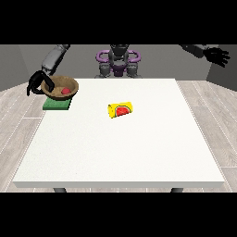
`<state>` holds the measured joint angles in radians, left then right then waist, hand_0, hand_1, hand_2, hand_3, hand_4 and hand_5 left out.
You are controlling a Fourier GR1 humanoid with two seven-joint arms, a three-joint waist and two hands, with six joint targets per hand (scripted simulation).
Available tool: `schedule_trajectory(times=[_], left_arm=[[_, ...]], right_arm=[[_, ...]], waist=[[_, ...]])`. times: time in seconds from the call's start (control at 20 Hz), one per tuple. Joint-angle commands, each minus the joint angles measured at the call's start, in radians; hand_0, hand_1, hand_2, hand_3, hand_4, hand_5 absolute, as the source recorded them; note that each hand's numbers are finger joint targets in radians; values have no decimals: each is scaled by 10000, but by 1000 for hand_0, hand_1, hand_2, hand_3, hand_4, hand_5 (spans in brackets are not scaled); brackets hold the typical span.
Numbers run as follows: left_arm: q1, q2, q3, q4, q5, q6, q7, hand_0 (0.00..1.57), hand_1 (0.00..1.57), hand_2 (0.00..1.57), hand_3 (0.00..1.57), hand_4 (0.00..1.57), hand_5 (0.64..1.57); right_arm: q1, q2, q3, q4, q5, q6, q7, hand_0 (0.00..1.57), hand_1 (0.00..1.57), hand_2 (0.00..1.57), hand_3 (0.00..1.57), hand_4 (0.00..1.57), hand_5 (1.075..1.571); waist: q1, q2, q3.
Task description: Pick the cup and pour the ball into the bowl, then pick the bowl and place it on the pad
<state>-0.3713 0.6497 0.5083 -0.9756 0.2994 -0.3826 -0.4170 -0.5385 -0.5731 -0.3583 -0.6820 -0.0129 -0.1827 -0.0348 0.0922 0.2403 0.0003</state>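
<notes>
I see the wooden bowl (60,87) at the far corner of the white table (120,152), at the view's left, and it is held in the air above the green pad (56,105). The red ball (66,90) lies inside the bowl. The hand at the view's left (37,82) is at the bowl's left rim, with fingers curled around it, so I judge it still needs to lower the bowl onto the pad, then let go and draw away. The hand at the view's right (217,55) hangs spread in the air, well apart from everything. The yellow cup (121,110) lies on its side near the table's middle, its long axis running left to right. I count one bowl, one ball, one cup, one pad.
</notes>
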Motion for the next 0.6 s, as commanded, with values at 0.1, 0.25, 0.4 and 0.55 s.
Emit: schedule_trajectory(times=[0.1, 0.25, 0.4, 0.55], left_arm=[[-164, 291, 242, 59, 194, -110, -240, 0, 0, 0, 0, 1179, 1552], [-163, 306, 94, -414, 248, -15, 282, 0, 0, 0, 0, 1174, 1549], [-152, 644, 246, 498, 275, -433, 124, 0, 0, 0, 0, 1178, 1549], [57, -588, -778, -1313, -83, 280, 693, 0, 0, 0, 0, 1078, 1567]], right_arm=[[-291, -676, -325, 937, 118, -292, 57, 1087, 1087, 1226, 1164, 0, 1523], [-486, -796, -410, 1393, -141, 548, -170, 420, 420, 562, 917, 0, 1518], [-661, -424, -53, 1020, -8, 377, 513, 0, 0, 363, 444, 0, 1412], [-750, -813, -239, 1651, -12, 615, 146, 0, 0, 0, 119, 0, 1369]], waist=[[188, 582, 2], [158, 309, 7], [106, -93, -6], [202, -441, 13]])
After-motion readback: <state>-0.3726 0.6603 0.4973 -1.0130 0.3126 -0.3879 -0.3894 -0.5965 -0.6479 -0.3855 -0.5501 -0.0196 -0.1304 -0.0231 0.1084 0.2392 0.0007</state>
